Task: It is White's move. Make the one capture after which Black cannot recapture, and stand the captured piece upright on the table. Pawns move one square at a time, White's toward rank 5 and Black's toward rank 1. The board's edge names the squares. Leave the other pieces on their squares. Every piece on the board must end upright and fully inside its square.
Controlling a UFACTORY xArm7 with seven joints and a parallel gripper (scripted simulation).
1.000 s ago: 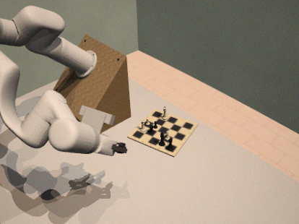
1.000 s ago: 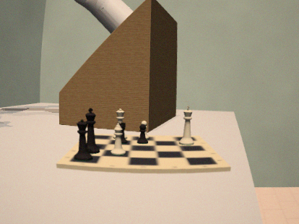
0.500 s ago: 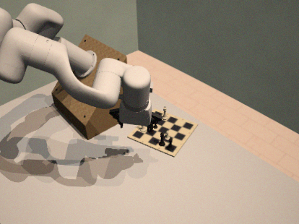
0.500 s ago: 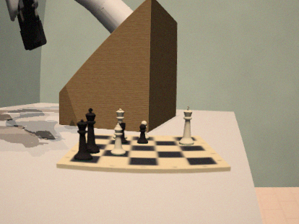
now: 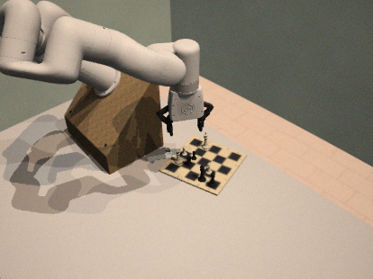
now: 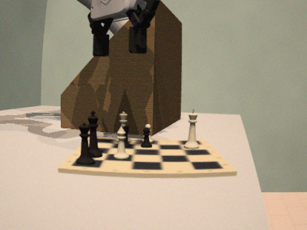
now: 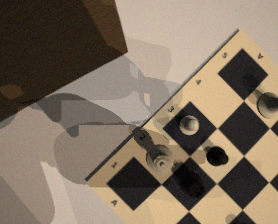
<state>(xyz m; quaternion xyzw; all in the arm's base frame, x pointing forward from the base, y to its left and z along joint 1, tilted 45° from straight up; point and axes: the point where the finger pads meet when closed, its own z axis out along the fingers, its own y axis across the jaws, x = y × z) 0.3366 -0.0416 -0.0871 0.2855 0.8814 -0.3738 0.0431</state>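
Note:
The small chessboard (image 5: 204, 164) lies on the table in front of a wooden wedge. My gripper (image 5: 185, 126) hangs open and empty above the board's corner nearest the wedge, well above the pieces; it also shows in the exterior view (image 6: 119, 48). In the wrist view a white piece (image 7: 160, 157) stands on A2 and a white pawn (image 7: 189, 124) on A3. A black piece (image 7: 189, 184) is on B2 and a black pawn (image 7: 216, 156) on B3. A tall white piece (image 6: 192, 130) stands at the rank 5 end. Two tall black pieces (image 6: 89, 141) stand at the near side of the board.
The large brown wooden wedge (image 5: 117, 124) stands just behind the board, close to my gripper. The table edge runs to the right of the board, with the tiled floor (image 5: 288, 142) beyond it.

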